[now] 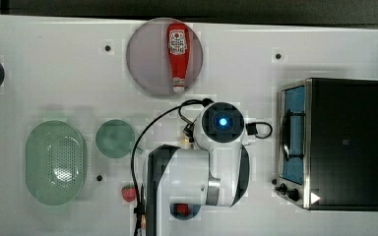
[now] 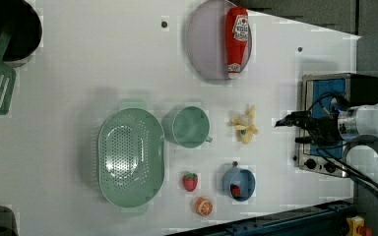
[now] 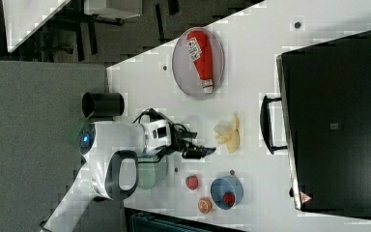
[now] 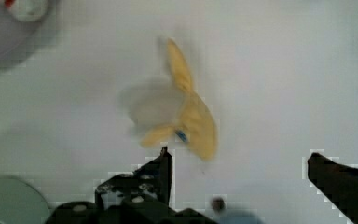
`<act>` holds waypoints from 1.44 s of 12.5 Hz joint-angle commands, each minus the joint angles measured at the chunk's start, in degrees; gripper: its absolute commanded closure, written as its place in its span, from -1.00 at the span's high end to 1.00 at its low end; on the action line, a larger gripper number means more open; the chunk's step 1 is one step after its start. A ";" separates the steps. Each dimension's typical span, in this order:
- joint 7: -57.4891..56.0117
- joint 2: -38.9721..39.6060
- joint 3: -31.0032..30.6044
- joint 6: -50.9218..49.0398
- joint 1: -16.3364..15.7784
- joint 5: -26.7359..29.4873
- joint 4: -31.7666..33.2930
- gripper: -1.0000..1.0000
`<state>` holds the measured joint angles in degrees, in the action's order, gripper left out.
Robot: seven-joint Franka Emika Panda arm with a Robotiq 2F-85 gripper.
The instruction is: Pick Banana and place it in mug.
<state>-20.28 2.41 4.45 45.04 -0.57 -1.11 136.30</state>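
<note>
Reaching toward the banana [image 4: 186, 116], the gripper [image 4: 240, 170] hangs above the white table [image 2: 78, 73] with its two dark fingers spread wide and nothing between them. The banana, a pale yellow peeled toy with splayed skin flaps, lies on the bare table and is not yet touched. This looks like the approach step, before any grasp. The next move likely calls for lowering the fingers astride the fruit's body and pressing them together.

In the left view, the banana [image 2: 246, 129] sits just to the right of the green mug [image 2: 187, 127], which stands upright beside a perforated oval dish [image 2: 130, 157]. That camera also shows a strawberry [image 2: 190, 181], an orange slice [image 2: 204, 206] and a blue cup [image 2: 238, 183] nearer the left view's bottom edge.

In the top view, the arm covers the banana's spot, though the mug [image 1: 115, 138] and a ketchup bottle [image 1: 178, 56] on a round plate [image 1: 142, 64] are plain. The right view shows the gripper [image 3: 200, 151] close beside the banana [image 3: 229, 134], near a black toaster oven [image 3: 335, 125].
</note>
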 commanded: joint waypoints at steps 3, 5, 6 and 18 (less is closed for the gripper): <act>-7.88 10.13 -1.77 10.24 0.40 0.46 1.61 1.00; -7.89 14.26 -2.59 13.58 0.39 0.76 1.33 1.00; -7.87 15.78 -2.79 15.62 0.39 0.76 1.39 1.00; -7.72 15.46 -3.05 21.97 0.60 0.79 1.89 -0.37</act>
<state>-26.26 21.49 1.04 67.03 0.54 -1.07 139.88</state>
